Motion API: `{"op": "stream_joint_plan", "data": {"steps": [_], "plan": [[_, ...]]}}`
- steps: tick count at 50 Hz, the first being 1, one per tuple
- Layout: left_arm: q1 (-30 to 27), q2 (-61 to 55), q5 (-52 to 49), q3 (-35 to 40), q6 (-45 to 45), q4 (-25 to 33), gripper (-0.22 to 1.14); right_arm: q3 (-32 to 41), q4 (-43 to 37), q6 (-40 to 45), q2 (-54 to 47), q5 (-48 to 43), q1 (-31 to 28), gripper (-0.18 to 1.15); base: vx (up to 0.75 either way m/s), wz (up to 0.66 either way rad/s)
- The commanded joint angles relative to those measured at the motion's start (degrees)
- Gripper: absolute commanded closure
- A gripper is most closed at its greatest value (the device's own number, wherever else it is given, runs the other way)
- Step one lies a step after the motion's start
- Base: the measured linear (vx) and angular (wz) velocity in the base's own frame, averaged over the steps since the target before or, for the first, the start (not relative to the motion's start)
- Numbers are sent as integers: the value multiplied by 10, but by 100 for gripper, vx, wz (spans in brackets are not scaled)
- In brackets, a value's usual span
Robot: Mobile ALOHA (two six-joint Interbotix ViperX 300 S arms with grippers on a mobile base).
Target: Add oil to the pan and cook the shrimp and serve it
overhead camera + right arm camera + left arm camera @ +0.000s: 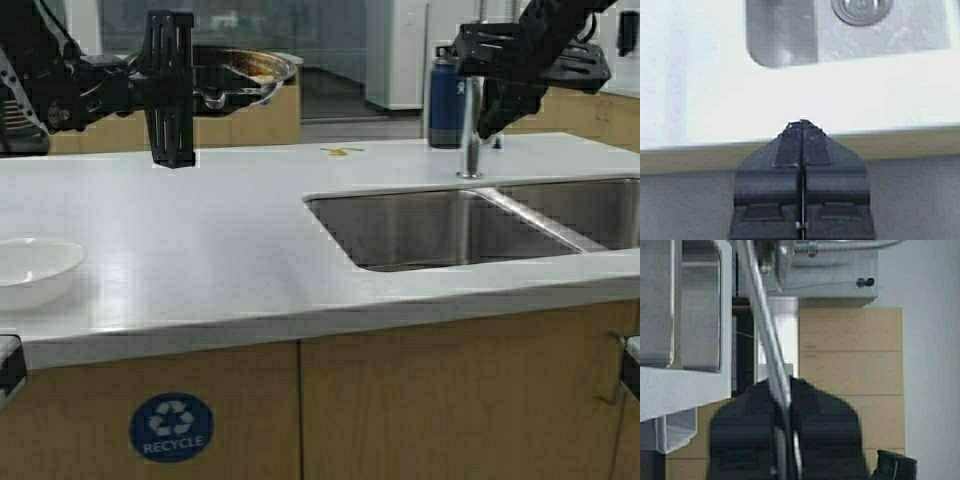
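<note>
My left gripper (178,88) is shut on the thin metal handle (763,325) of the steel pan (240,72). It holds the pan in the air above the far left of the white counter (200,230), slightly tilted, with its brown-stained inside showing. In the left wrist view the left gripper (785,390) clamps the handle between its black fingers. My right gripper (492,120) hangs shut and empty over the counter by the faucet; its closed tips show in the right wrist view (801,126). No shrimp can be made out. The oil jug is out of view.
A white bowl (28,268) sits at the counter's left edge. A double steel sink (450,228) fills the right side, with a faucet (469,130) and a dark blue bottle (445,100) behind it. A small yellow scrap (342,151) lies on the far counter.
</note>
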State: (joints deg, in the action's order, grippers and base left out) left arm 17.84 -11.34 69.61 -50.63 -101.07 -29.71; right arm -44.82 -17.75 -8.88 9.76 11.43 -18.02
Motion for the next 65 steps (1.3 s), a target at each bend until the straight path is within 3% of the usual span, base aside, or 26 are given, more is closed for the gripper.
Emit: {"op": "stream_joint_plan", "data": {"steps": [1,21,40,50,65], "plan": [[0,36,15,7,9,4,88,10,1,-1,11,0,-3,91,6,27],[-2,102,0,-55,9,6,88,2,1,0,17,18,-3,91,6,29],[-2,224,-91,-114,9,6,88,13,2,-4,13,25,-3,91,5,17],[1,287,-180,-137,11,-1,88,14,2,-4,12,25,-3,91,2,14],[1,416,-360,-153,11,-57,88,18,2,-3,3,24,-3,91,2,13]]}}
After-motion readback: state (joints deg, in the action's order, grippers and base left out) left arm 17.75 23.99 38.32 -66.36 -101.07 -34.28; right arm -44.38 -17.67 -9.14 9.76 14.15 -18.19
